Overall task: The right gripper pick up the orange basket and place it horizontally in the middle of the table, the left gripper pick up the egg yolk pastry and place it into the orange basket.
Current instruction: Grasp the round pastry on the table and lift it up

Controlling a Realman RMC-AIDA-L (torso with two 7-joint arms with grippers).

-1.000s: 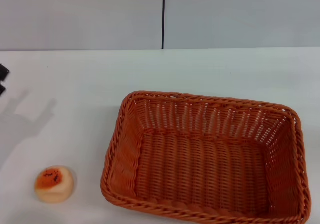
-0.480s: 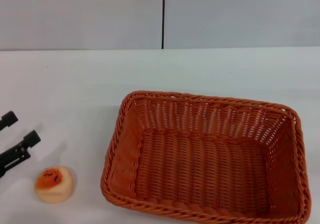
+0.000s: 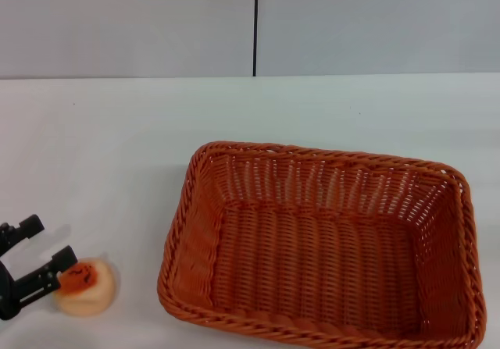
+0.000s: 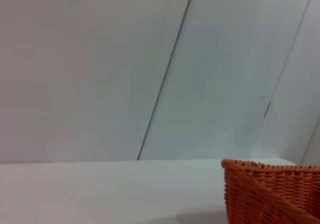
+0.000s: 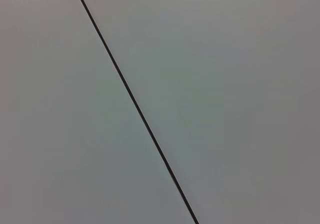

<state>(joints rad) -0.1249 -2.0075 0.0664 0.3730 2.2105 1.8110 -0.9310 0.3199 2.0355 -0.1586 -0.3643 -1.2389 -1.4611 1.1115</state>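
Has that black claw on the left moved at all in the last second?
Yes. The left end effector has come down and nearer, from the table's far-left edge to right beside the egg yolk pastry, which hasn't shifted.

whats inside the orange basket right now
Nothing: the orange basket shows only its bare woven floor. The egg yolk pastry sits outside on the table, beside the left tool.

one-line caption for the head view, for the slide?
Left end effector, open, reaches the pastry on the table beside the empty basket; right end effector out of view.
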